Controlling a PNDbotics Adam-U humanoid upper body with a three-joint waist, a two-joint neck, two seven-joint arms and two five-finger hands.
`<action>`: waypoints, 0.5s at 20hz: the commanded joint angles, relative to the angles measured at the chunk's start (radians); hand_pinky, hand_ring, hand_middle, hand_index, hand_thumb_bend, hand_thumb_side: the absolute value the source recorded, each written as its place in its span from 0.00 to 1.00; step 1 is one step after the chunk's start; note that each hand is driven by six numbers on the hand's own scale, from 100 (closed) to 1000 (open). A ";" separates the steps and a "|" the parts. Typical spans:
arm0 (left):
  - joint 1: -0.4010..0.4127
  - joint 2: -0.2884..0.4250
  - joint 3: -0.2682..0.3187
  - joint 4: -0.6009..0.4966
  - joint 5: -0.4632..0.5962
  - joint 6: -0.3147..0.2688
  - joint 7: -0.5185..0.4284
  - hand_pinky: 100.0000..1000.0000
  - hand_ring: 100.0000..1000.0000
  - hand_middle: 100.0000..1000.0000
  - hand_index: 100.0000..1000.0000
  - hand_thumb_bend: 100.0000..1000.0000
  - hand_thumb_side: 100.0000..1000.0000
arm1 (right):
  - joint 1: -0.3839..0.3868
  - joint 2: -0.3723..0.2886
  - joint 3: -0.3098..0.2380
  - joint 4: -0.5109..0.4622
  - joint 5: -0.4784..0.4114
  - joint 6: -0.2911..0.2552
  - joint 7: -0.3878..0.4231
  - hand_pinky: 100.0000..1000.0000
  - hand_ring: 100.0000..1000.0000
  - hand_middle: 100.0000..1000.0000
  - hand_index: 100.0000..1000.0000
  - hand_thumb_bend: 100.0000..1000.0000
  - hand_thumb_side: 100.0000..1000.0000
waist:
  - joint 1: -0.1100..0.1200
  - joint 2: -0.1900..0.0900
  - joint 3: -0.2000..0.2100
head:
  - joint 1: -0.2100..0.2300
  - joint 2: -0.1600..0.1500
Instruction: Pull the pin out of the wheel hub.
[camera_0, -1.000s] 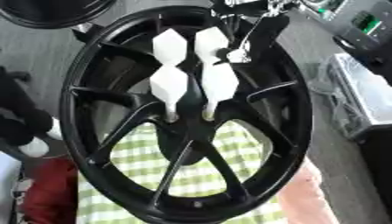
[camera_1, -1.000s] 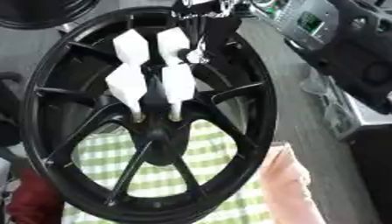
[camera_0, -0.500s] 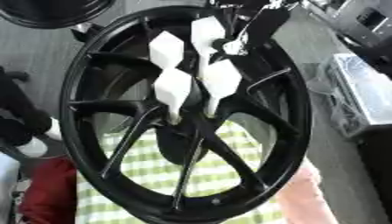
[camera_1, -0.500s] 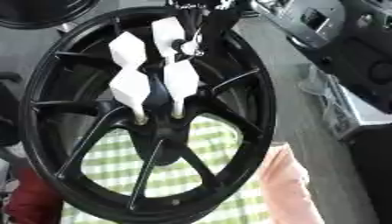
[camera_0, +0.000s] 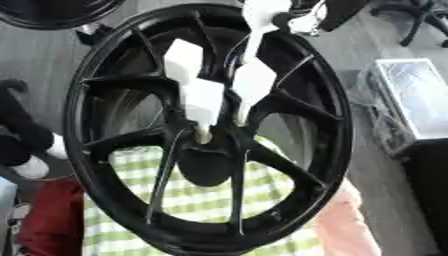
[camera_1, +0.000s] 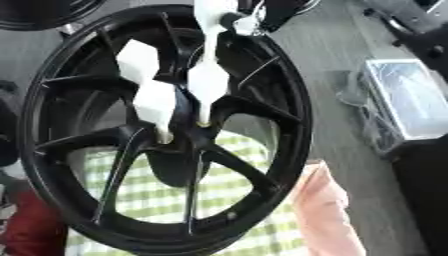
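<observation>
Right hand (camera_1: 267, 12) at top of wheel hub (camera_0: 210, 160), fingers curled on the uppermost white pin (camera_1: 213, 17); three other pins seated.

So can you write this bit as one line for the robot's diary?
right hand: at top white pin | wheel hub: three white pins seated | left hand: not in view

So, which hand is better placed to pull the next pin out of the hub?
The right hand. It is at the top of the wheel, right beside the upper pin. The left hand shows in neither view.
</observation>
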 joint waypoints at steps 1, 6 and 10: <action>-0.008 0.033 0.006 -0.014 -0.003 -0.001 -0.002 0.67 0.81 0.72 0.69 0.15 0.56 | 0.046 -0.115 -0.085 -0.076 -0.046 0.008 -0.054 0.68 0.56 0.31 0.31 0.00 0.13 | 0.001 -0.022 0.001 | -0.002 -0.009; -0.018 0.029 0.011 -0.020 -0.003 -0.003 0.003 0.67 0.82 0.72 0.68 0.16 0.57 | 0.345 -0.306 -0.320 -0.181 -0.140 0.015 -0.240 0.67 0.56 0.31 0.31 0.00 0.05 | 0.006 -0.010 0.004 | 0.000 -0.022; -0.021 0.025 0.021 -0.025 -0.004 -0.006 0.014 0.67 0.81 0.72 0.68 0.15 0.56 | 0.606 -0.371 -0.534 -0.158 -0.185 -0.012 -0.363 0.67 0.55 0.31 0.31 0.00 0.02 | 0.017 -0.002 -0.006 | 0.015 -0.034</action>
